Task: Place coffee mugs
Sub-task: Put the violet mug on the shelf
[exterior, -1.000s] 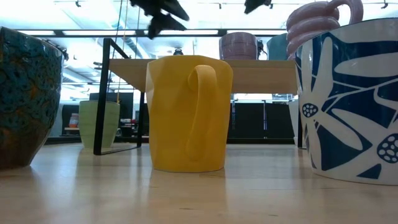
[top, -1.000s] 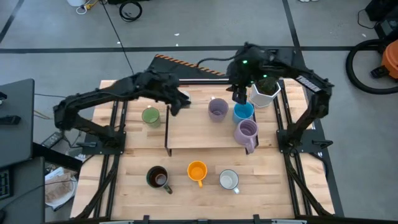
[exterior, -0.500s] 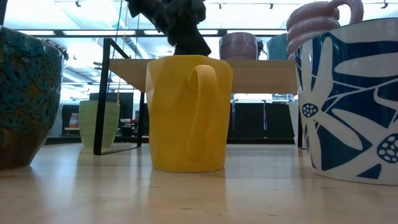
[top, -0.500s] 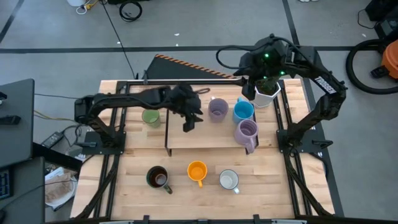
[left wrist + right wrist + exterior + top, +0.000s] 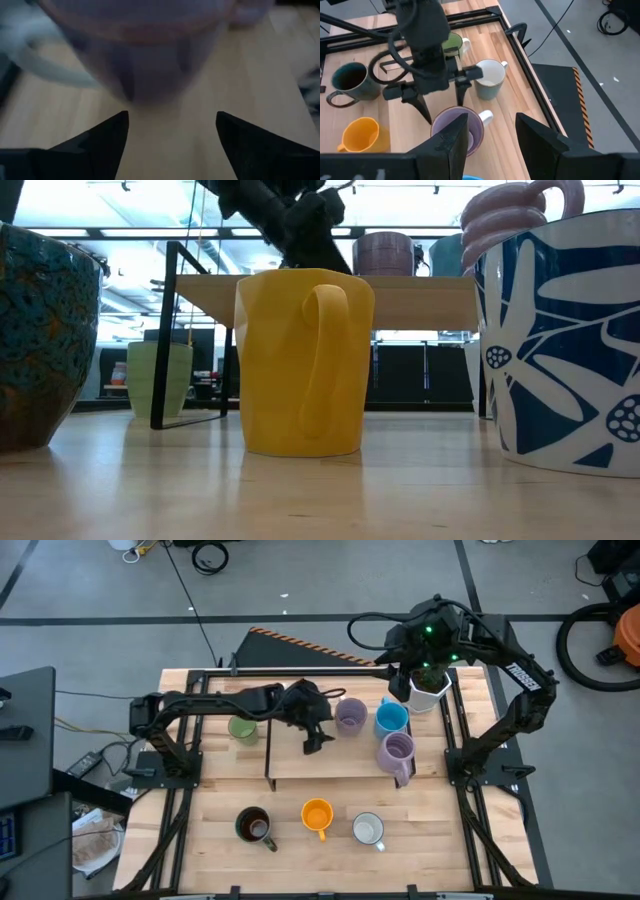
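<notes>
A lavender mug (image 5: pixel 351 716) with a pale handle stands on the low wooden shelf (image 5: pixel 340 765); it fills the left wrist view (image 5: pixel 145 55). My left gripper (image 5: pixel 320 736) is open just to its left, fingers slanting down at it (image 5: pixel 444 110), touching nothing. Behind that gripper stands a white mug (image 5: pixel 489 79). A blue mug (image 5: pixel 391 719) and a taller lavender mug (image 5: pixel 396 752) also stand on the shelf, and a green mug (image 5: pixel 241 728) sits off its left end. My right gripper (image 5: pixel 415 675) hangs open and empty above the planter at the far right.
Near the front edge stand a dark mug (image 5: pixel 253 826), an orange mug (image 5: pixel 316 815) and a pale mug (image 5: pixel 368 830). The white planter with a cactus (image 5: pixel 428 690) sits at the far right. Black frame rails (image 5: pixel 190 770) run along both table sides.
My left gripper has swung from beside the green mug toward the table's right, come down over the shelf and rolled, ending just left of the lavender mug. My right gripper has risen a little, over the planter.
</notes>
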Motion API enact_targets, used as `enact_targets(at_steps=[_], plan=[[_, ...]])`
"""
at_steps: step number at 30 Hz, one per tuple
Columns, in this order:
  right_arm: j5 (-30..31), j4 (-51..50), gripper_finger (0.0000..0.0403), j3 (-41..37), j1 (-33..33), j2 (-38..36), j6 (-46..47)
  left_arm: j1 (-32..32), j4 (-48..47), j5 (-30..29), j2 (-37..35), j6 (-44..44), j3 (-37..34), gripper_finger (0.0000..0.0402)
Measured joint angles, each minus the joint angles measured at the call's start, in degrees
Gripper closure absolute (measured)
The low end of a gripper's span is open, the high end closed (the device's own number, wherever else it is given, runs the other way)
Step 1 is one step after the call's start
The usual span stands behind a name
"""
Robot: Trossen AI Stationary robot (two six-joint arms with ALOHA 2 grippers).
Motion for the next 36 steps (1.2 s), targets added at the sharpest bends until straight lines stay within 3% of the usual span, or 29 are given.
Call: enact_targets(at_steps=[22,36], plan=[[-1.4,0.6,0.0234,0.0,0.5,0.9,0.7,0.3,12.2,1.5,4.3,-1.3,-0.1,0.0090],[-1.0,0.8,0.0234,0.0,0.5,0.9,0.6,0.3,10.5,1.6,3.0,-2.5,-0.1,0.0091]])
